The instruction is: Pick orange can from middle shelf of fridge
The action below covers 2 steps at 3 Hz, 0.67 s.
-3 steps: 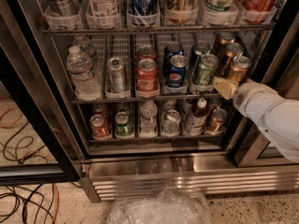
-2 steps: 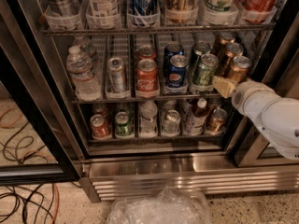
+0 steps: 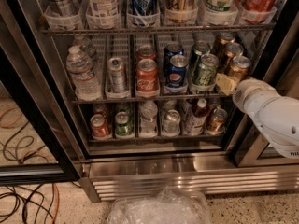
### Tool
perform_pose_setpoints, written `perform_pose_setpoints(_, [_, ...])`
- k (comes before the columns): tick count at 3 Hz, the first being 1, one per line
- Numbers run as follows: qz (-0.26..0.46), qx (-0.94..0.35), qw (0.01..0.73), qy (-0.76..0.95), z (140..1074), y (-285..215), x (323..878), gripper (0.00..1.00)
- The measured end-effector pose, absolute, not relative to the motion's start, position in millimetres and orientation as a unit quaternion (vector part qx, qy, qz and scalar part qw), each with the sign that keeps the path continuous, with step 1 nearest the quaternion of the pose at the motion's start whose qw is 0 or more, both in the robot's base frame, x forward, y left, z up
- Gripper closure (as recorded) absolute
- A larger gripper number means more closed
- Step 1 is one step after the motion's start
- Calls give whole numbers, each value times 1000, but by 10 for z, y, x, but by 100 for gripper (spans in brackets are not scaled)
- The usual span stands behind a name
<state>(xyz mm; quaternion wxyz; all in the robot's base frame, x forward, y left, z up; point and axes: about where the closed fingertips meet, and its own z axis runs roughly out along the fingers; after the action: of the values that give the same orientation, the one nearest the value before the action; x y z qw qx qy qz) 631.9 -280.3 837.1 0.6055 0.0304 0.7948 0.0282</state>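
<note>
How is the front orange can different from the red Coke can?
The front orange can is shiny copper; the red Coke can is red with white writing. The orange can stands at the middle shelf's right end, the red Coke can near its middle. The gripper sits beside the orange can, far from the red Coke can. Both stand upright.

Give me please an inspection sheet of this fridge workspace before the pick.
Surface: middle shelf, wire rack, lanes filled.
Job's things: orange can upright, front of right lane; two alike behind it.
Clutter: green can, Pepsi can, Coke can, silver can, water bottle, same shelf.
Grippers: gripper beside the orange can, low.
Cables: cables loose on floor, left.
Surroundings: fridge open; plastic bag on floor in front.
</note>
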Motion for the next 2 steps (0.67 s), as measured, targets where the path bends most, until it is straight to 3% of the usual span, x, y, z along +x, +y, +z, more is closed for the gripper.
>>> perform_pose_setpoints(2, [1,45,615,787,8371,-2917,6388,34])
